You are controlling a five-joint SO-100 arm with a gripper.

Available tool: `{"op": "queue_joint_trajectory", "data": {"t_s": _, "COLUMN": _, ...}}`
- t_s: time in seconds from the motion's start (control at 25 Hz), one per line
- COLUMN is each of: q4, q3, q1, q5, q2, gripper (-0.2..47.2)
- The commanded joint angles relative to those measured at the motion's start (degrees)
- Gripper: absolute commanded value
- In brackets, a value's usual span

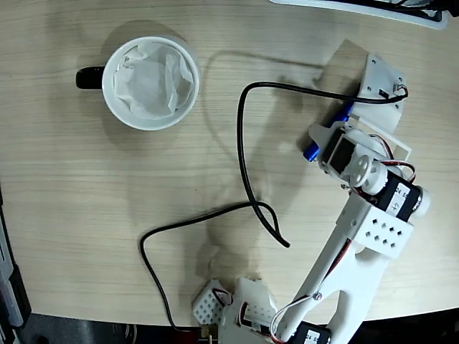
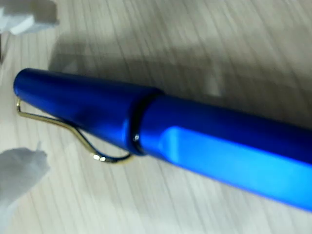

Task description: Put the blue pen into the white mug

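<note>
The blue pen (image 1: 311,151) lies flat on the wooden table at the right, mostly hidden under my white arm. In the wrist view the blue pen (image 2: 195,141) fills the frame, its wire clip (image 2: 73,131) resting against the wood. My gripper (image 2: 22,92) is lowered over the pen's cap end. One white fingertip (image 2: 24,14) shows above the pen and another below it, both clear of it, so the gripper is open. In the fixed view the gripper (image 1: 358,115) points down at the pen. The white mug (image 1: 150,82) stands upright at the upper left, lined with crumpled tissue, its black handle pointing left.
A loose black cable (image 1: 244,158) curls across the table's middle between the mug and the arm. The arm's base (image 1: 244,312) sits at the table's front edge. A white flat object (image 1: 373,8) lies along the top right edge.
</note>
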Motion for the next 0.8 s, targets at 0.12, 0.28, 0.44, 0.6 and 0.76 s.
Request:
{"op": "queue_joint_trajectory", "data": {"t_s": 0.12, "q4": -3.6, "q3": 5.7, "q1": -0.3, "q5": -1.3, "q2": 5.0, "gripper": 18.7}}
{"op": "queue_joint_trajectory", "data": {"t_s": 0.28, "q4": -5.9, "q3": 8.5, "q1": -0.4, "q5": -1.3, "q2": 5.6, "gripper": 18.5}}
{"op": "queue_joint_trajectory", "data": {"t_s": 0.44, "q4": -7.4, "q3": 9.5, "q1": -0.4, "q5": -1.3, "q2": 5.8, "gripper": 14.7}}
{"op": "queue_joint_trajectory", "data": {"t_s": 0.6, "q4": -7.7, "q3": 9.5, "q1": -0.6, "q5": -1.3, "q2": 5.9, "gripper": 9.9}}
{"op": "queue_joint_trajectory", "data": {"t_s": 0.76, "q4": -7.7, "q3": 9.6, "q1": -0.7, "q5": -1.2, "q2": 5.9, "gripper": 2.0}}
